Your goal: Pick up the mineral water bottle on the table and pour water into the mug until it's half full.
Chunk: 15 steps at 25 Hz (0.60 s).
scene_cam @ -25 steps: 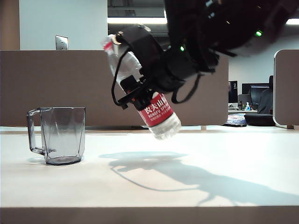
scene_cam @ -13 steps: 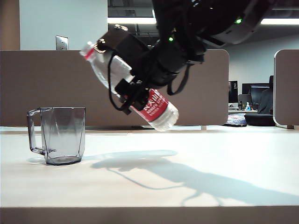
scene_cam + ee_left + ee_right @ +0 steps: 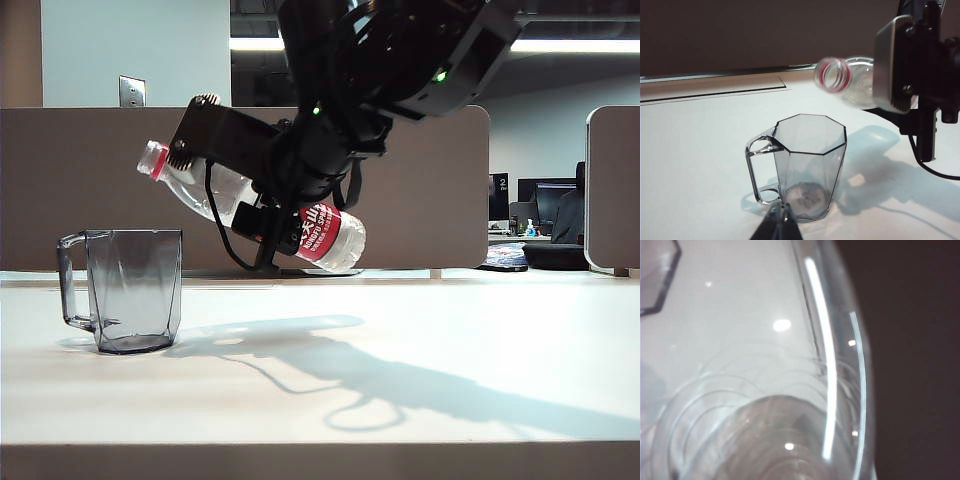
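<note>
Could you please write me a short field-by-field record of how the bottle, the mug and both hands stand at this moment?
bottle: mineral water bottle in the air, tilted steeply, uncapped mouth toward the mug, above its rim
mug: mug upright on the table, handle facing away from the bottle; looks empty
pouring: no stream visible
right hand: right hand shut on the bottle's body, above the table right of the mug
left hand: left hand, dark tip only, low and close to the mug; shut and empty
</note>
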Tool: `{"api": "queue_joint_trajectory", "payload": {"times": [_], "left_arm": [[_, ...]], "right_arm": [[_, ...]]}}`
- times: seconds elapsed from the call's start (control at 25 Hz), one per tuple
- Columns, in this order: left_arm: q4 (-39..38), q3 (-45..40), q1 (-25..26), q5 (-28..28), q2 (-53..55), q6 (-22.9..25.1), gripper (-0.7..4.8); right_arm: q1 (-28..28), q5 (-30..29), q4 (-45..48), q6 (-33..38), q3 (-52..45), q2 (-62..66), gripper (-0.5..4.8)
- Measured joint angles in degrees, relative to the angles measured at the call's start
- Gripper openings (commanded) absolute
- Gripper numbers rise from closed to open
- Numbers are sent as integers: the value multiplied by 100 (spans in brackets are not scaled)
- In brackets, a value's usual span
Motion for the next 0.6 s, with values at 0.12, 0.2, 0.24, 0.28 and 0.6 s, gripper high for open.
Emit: {"api": "queue_joint_trajectory", "payload": {"times": [0.12,0.2,0.24,0.28,0.6], "left_arm": [[0,0,0,0,0,0,-5],[0,0,0,0,0,0,-5],[0,0,0,0,0,2,-5],[0,0,0,0,0,0,-5],[0,0,0,0,0,0,-5]], "right_arm": [[2,59,-15,-476,33,2,260],[2,83,2,-811,37,2,260],[2,83,-4,-946,37,2,260],[2,85,4,-1078,37,2,260],[4,247,9,-1716,37,2,260]]}}
